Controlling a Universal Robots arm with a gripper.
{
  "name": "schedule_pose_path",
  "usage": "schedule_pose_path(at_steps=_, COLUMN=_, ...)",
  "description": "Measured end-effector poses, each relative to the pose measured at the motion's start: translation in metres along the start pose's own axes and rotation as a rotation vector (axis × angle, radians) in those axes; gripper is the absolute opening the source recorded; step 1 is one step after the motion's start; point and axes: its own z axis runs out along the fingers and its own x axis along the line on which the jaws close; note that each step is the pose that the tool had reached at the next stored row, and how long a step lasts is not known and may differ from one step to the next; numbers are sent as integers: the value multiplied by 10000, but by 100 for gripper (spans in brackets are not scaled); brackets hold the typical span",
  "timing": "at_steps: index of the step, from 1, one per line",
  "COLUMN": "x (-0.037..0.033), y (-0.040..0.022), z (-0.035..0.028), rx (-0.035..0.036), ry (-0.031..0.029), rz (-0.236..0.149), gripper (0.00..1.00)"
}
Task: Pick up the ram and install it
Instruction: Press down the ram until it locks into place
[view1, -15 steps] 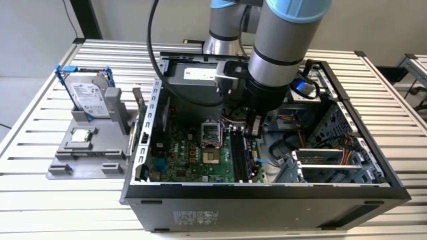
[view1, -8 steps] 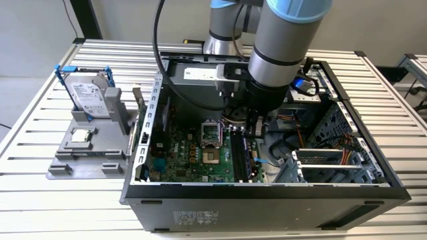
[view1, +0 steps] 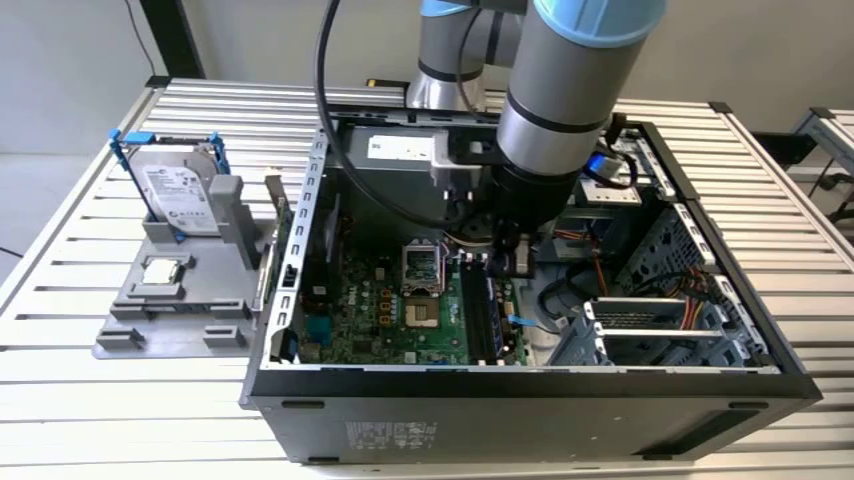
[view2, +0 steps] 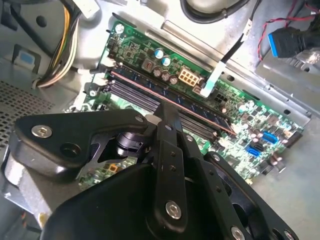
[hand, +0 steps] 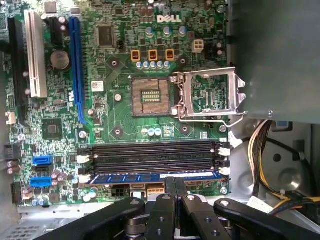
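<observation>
Ram (hand: 155, 176) seated in the motherboard (hand: 115, 110) slot nearest the hand (hand: 175, 187), fingers closed together just above its edge, gripping nothing; likely light, stiff, fragile, best held by long edges, not chips.

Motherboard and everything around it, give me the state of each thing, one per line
ram: seated in the memory slot nearest the claw, lying level.
other memory slots: empty.
processor socket: empty, its retention frame flipped open.
claw: just above the ram, fingers together.
computer case: side panel off, lying flat.
hard drive: upright in the grey stand outside the case.
</observation>
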Motion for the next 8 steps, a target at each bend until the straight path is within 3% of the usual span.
schedule_pose_path(at_steps=3, x=15, y=-1, z=-1, rx=9, ry=-1, rz=-233, gripper=0)
schedule_pose_path(at_steps=8, x=44, y=-2, z=-2, rx=13, ry=-1, rz=-264, gripper=0)
